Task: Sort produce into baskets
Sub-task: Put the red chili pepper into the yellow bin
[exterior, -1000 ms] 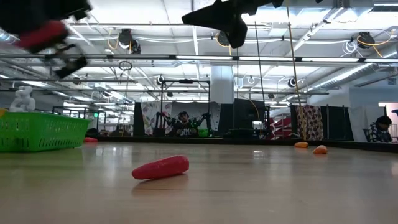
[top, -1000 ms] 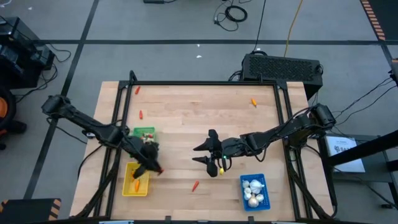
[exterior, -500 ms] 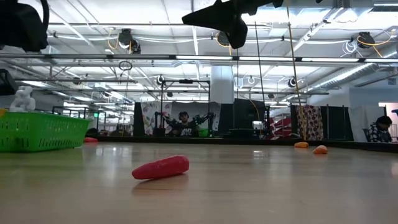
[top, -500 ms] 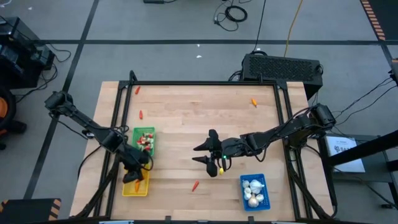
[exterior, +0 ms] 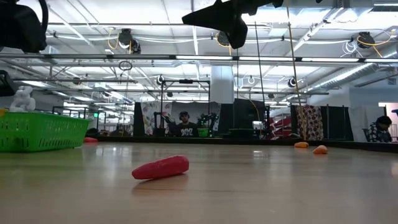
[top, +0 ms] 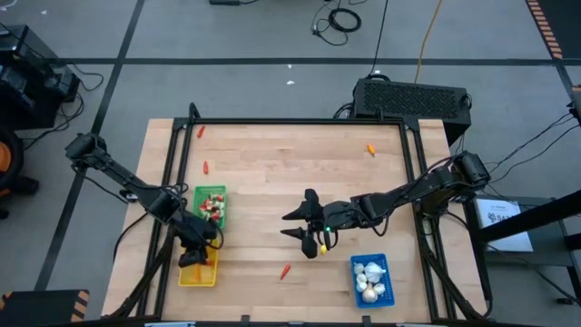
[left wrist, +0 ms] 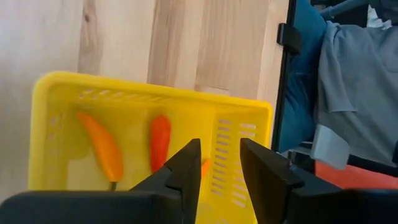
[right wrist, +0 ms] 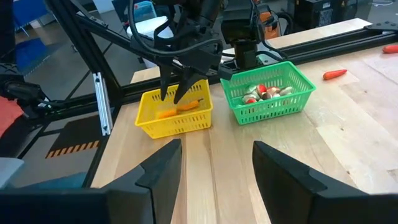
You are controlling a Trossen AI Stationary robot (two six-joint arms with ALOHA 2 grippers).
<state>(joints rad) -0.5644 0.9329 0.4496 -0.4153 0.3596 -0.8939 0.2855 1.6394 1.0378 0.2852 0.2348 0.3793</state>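
A: Left gripper [top: 193, 257] sat over the yellow basket [top: 198, 272], near the table's [top: 272, 163] left front corner. Fingers too small to read.
B: Green basket [top: 211, 203]?
A: Just behind the yellow one, small red and pale pieces in it.
B: Right gripper [top: 296, 224]?
A: Mid-table, fingers spread, nothing between them. Blue basket [top: 370, 278] front right held white bulbs [top: 369, 277].
B: Loose bits?
A: Red piece [top: 285, 271] near the front, orange piece [top: 370, 150] back right, two small red ones [top: 206, 167] along the left edge.
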